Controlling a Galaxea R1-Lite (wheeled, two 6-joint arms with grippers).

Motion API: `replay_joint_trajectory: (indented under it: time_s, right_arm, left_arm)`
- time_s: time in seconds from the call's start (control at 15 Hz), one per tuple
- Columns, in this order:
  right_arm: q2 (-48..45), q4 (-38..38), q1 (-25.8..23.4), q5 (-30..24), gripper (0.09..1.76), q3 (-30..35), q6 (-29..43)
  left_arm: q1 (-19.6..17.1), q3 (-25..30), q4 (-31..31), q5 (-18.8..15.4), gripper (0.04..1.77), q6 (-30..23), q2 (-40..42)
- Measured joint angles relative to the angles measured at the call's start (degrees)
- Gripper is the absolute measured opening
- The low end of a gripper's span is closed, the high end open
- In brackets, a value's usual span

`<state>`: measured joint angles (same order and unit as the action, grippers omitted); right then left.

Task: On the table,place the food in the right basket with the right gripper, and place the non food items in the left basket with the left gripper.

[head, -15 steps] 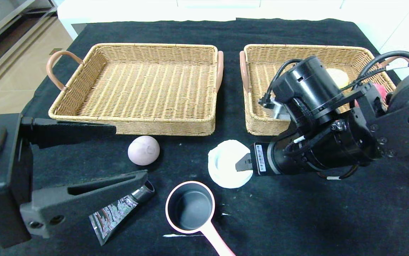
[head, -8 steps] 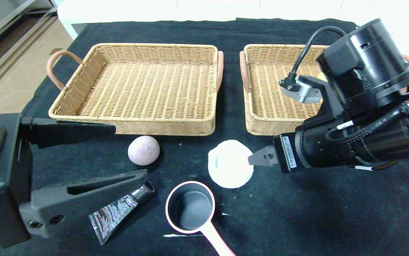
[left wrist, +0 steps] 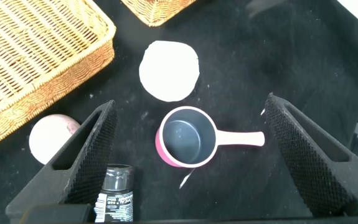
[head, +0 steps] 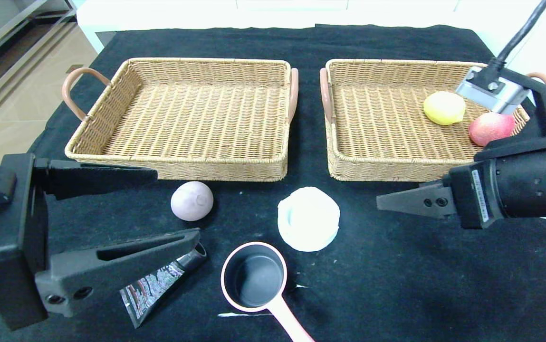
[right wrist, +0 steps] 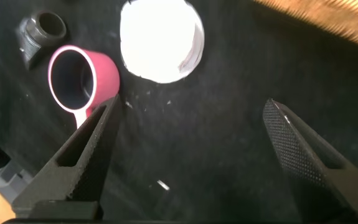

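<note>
A yellow lemon (head: 444,108) and a red-pink peach (head: 490,128) lie in the right basket (head: 372,167). The mauve-grey ball (head: 192,201) sits on the black table (head: 396,285) in front of the left basket (head: 182,168), which holds nothing. The white lid-like dish (head: 308,217), pink pan (head: 253,278) and black tube (head: 158,282) lie near the front. My right gripper (head: 387,203) is open and empty, to the right of the dish. My left gripper (head: 177,205) is open and empty at the front left, above the tube (left wrist: 117,190) and the pan (left wrist: 185,137).
The table's cloth has a small white tear (head: 244,314) beside the pan's handle. The right wrist view shows the dish (right wrist: 160,40), the pan (right wrist: 79,78) and bare black cloth between the open fingers (right wrist: 79,155).
My right arm has drawn back to the right, away from the white dish, uncovering the lemon and peach in the right basket. The left arm and the table objects have not moved.
</note>
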<state>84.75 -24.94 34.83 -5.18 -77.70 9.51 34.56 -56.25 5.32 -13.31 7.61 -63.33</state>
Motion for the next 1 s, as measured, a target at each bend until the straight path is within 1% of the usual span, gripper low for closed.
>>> replay_joint_trajectory:
  time_s: [0.13,0.2,0.4,0.6,0.8,1.0]
  right_arm:
    - [-3.2,2.6,-2.6,-2.8,1.67,3.9,-2.8]
    - [-4.7,2.8,-3.7,-4.4,1.67,5.3,-4.3]
    - [-8.8,3.1,-7.9,-9.5,1.68,8.4,-9.0]
    - [-12.1,4.2,-12.6,-15.5,1.69,11.3,-11.8]
    - [-14.8,9.2,-16.7,-18.6,1.70,15.1,-12.3]
    - [-16.3,9.6,-18.0,-18.9,1.70,17.6,-12.8]
  left_arm:
    - [0.0,0.0,0.0,0.0,1.72,0.0,-0.1]
    - [0.0,0.0,0.0,0.0,1.72,0.0,-0.2]
    - [0.0,0.0,0.2,0.0,1.72,0.0,-0.2]
    - [0.0,-0.1,0.4,0.0,1.72,0.0,-0.3]
    - [0.0,-0.1,0.5,0.1,1.72,-0.1,-0.9]
    - [0.0,-0.1,0.5,0.2,1.72,-0.1,-1.7]
